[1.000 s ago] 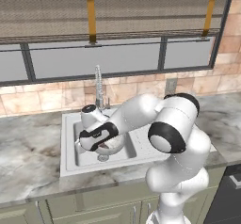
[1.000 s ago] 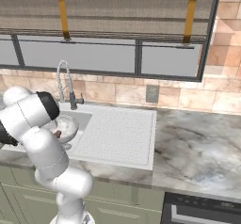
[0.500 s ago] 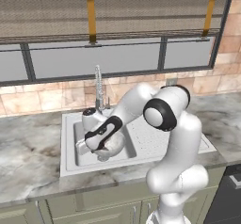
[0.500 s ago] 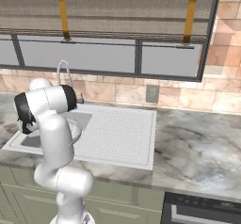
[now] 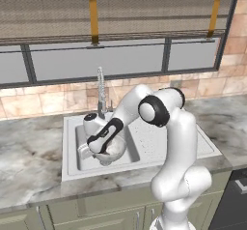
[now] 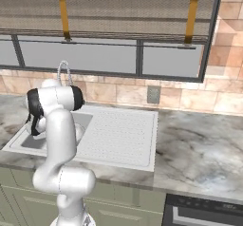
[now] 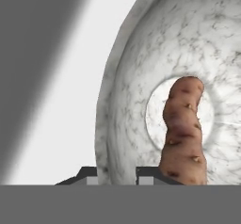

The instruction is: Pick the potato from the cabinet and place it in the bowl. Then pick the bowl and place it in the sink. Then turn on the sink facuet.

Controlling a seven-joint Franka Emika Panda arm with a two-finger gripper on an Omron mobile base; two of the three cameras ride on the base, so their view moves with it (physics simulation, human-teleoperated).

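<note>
in the sink (image 5: 144,149), down in its well, the bowl (image 5: 112,149) is sitting low with the gripper (image 5: 86,151) pinching its rim at about nine o'clock in the left base view. the jaws are standing narrow, clamped on the bowl's edge; in the hand view the rim is running down between the two dark fingertips (image 7: 150,175) at six o'clock. the potato (image 7: 183,132) is lying inside the bowl (image 7: 141,100), stretching from the flat centre toward five o'clock of that view, touching the bowl's floor. the faucet (image 5: 101,91) is standing upright just behind the well, at twelve o'clock from the bowl. in the right base view the arm is blocking most of the well, with the faucet (image 6: 64,73) curving just above its shoulder and the ribbed drainboard (image 6: 121,132) lying at three o'clock of it.
</note>
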